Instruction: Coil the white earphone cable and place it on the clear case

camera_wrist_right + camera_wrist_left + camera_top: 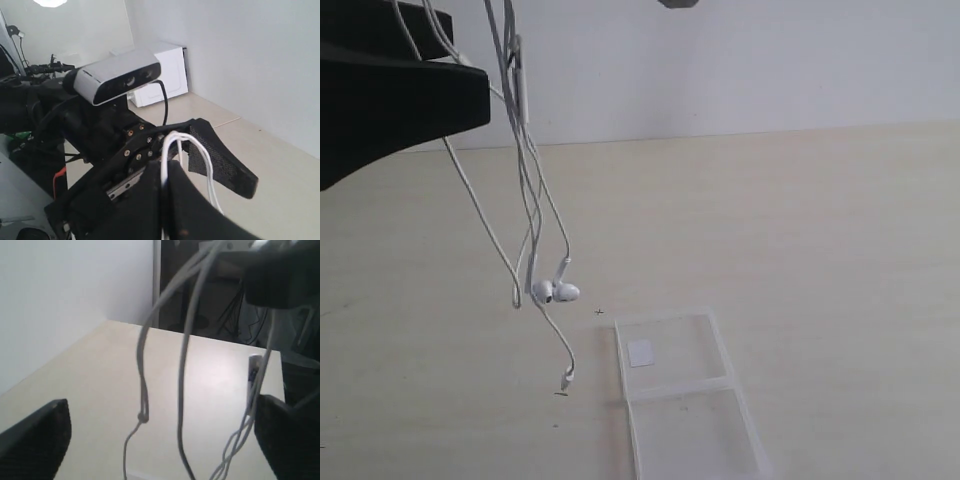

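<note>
The white earphone cable [525, 215] hangs in several loose strands above the table. Its inline remote [523, 95] is high up, its two earbuds [555, 291] dangle low, and its plug end [567, 378] is well above the table. My right gripper [165, 167] is shut on a loop of the cable [200, 150] up high; the exterior view does not show it. My left gripper [160, 415] is open, with cable strands [182, 370] hanging between its black fingers [420, 95]. The clear case [682, 395] lies flat, right of the plug, sticker [640, 352] up.
The pale wooden table [820, 250] meets a white wall [740, 60] at the back. The left arm's grey wrist camera [120, 80] sits close to my right gripper. A white box [160, 75] stands on the table by the wall.
</note>
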Robot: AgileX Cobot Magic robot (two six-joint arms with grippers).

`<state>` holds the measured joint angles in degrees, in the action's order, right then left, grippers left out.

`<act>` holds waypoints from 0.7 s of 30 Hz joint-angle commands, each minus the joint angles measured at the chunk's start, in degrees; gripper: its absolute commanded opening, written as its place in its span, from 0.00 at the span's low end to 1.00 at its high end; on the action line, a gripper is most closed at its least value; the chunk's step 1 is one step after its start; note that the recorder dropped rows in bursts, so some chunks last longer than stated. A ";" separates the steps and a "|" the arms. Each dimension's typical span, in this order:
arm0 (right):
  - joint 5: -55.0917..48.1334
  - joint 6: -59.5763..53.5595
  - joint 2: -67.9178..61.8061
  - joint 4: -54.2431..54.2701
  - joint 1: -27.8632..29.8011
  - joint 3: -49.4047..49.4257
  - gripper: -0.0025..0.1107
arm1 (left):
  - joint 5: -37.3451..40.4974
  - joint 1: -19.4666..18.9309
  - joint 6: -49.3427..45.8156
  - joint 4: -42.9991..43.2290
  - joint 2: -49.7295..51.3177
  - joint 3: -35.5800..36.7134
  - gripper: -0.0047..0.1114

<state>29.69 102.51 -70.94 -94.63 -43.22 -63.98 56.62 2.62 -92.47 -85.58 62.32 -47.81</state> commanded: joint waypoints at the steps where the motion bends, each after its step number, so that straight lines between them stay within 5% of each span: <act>1: -0.91 -3.79 -0.46 5.67 0.03 -0.44 0.02 | 3.53 -0.10 -0.31 -3.67 1.97 0.33 0.86; 21: 0.31 -17.25 -5.37 26.61 -0.11 -0.44 0.02 | 6.32 -0.10 -0.35 -4.94 3.70 0.33 0.86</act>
<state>29.84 87.48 -75.79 -71.41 -43.22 -63.98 62.28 2.62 -92.57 -89.32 65.63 -47.72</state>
